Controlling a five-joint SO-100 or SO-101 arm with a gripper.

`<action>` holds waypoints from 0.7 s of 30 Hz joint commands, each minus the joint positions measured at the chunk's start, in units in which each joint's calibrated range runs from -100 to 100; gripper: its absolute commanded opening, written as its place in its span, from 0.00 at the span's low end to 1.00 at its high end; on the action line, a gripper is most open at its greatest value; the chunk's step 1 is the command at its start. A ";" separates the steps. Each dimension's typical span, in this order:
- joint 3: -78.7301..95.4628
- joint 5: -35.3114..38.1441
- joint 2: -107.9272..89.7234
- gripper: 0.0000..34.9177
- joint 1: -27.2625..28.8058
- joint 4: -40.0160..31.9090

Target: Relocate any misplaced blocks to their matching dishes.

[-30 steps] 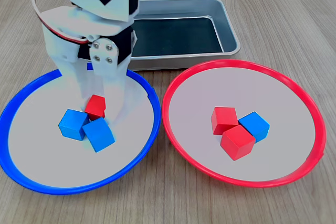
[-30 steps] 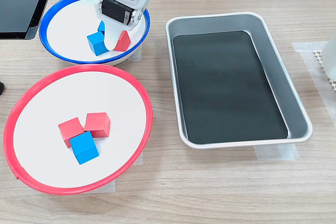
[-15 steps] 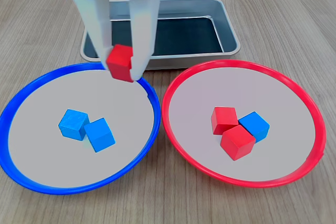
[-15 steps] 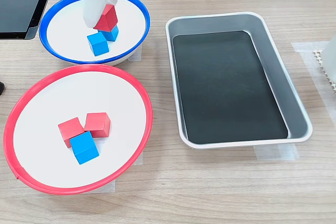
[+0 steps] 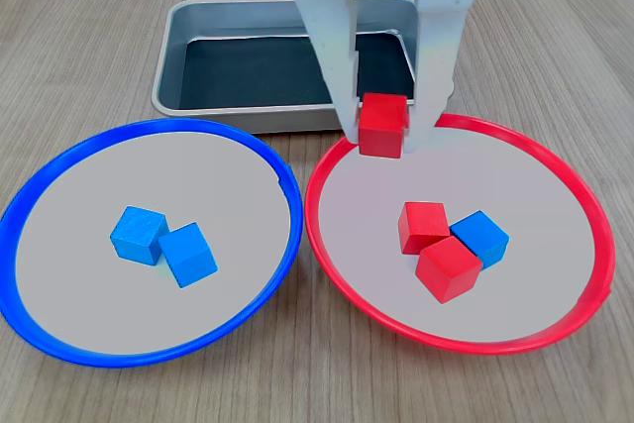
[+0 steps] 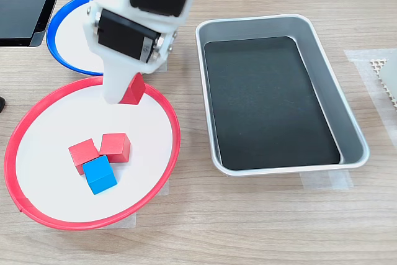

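Red glossy cube [image 5: 383,125], pinched in the white gripper [image 5: 386,131], hangs at upper centre of the first exterior view, over the far rim of the red-rimmed round plate [image 5: 555,180].

Left: blue-rimmed round plate [image 5: 59,170] holds two blue cubes [image 5: 163,245] only. Right: red plate holds two red cubes [image 5: 436,245] and one stray blue cube [image 5: 480,238].

Judgement: carry further over bare grey floor, lower, release clear of the cluster.

Jaws narrowly parted, clamping the cube's sides.
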 commanded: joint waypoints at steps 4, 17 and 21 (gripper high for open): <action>3.18 -0.20 -1.14 0.01 -2.22 -2.77; 4.64 -0.49 4.14 0.01 -3.72 -8.63; 4.45 -0.29 5.85 0.01 -3.91 -9.37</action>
